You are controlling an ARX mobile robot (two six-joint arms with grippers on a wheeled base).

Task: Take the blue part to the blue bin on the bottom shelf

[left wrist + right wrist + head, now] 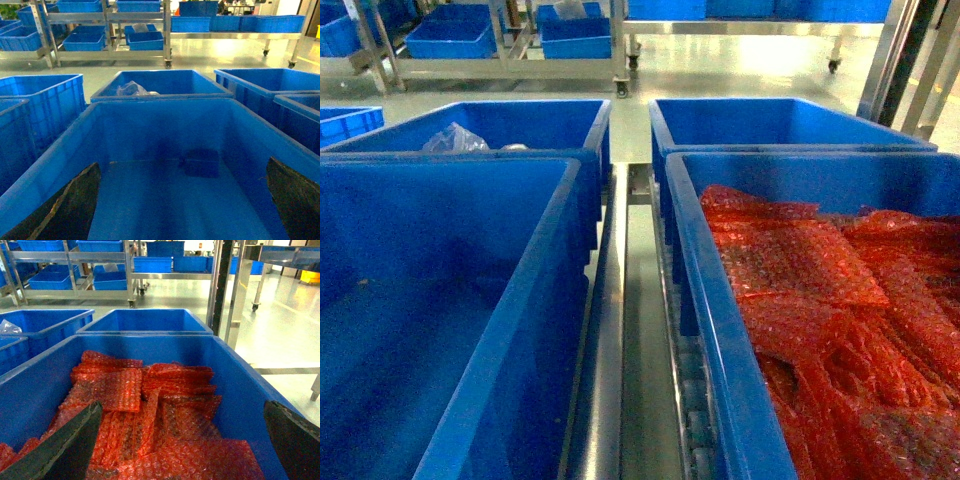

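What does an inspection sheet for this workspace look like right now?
Surface: steel rail between two near blue bins.
Job's things: blue part, in near left bin, toward its back right.
Clutter: red bubble wrap fills right bin; clear plastic bag in far left bin.
Hands: left hand and right hand open, holding nothing.
Cables: nothing seen.
Surroundings: racks with blue bins beyond.

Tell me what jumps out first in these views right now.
The red bubble wrap heaped in the near right bin grabs the eye first. The near left bin has a dark blue part inside, and a clear bag lies in the bin behind it. Both grippers, left and right, hang open over the near bins.
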